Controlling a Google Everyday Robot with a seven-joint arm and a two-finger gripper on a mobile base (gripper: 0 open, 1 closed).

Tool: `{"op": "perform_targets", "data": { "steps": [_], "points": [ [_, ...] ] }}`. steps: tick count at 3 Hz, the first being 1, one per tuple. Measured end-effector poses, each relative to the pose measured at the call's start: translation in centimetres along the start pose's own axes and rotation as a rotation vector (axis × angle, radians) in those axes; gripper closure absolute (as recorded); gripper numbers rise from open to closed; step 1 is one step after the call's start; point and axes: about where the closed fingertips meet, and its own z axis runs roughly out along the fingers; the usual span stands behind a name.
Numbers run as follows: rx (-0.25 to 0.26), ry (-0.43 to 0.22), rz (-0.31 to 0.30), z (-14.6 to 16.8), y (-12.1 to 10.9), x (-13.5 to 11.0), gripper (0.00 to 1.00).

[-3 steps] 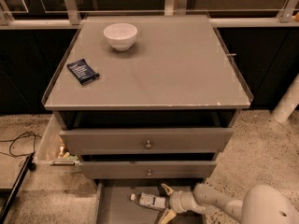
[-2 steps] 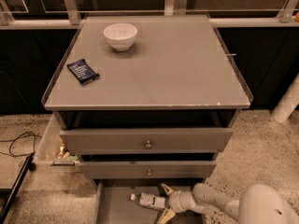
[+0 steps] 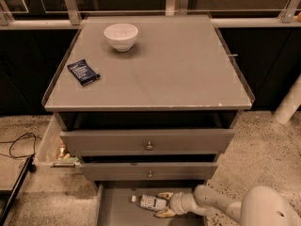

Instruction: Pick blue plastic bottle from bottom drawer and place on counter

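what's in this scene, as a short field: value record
bottle: blue plastic bottle lying on its side, cap to the left
location: bottom drawer, pulled open
pincer: pincer low in the bottom drawer, one finger on each side of the bottle's base end
counter: counter holds a white bowl at back left and a dark blue packet near the left edge
task state: bottle not yet lifted, not on the counter

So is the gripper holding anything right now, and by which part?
Cannot be told. The gripper is at the base end of the blue plastic bottle, which lies in the bottom drawer, cap pointing away.
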Motion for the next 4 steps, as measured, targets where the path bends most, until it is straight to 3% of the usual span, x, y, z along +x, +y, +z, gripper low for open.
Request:
{"op": "perform_targets", "data": {
  "steps": [2, 3, 4],
  "points": [
    [0.000, 0.000, 0.000, 0.01, 0.01, 0.00, 0.89],
    [0.000, 0.000, 0.000, 0.00, 0.02, -0.01, 1.00],
    [-0.007, 0.000, 0.003, -0.46, 0.63, -0.29, 1.00]
  ]
}}
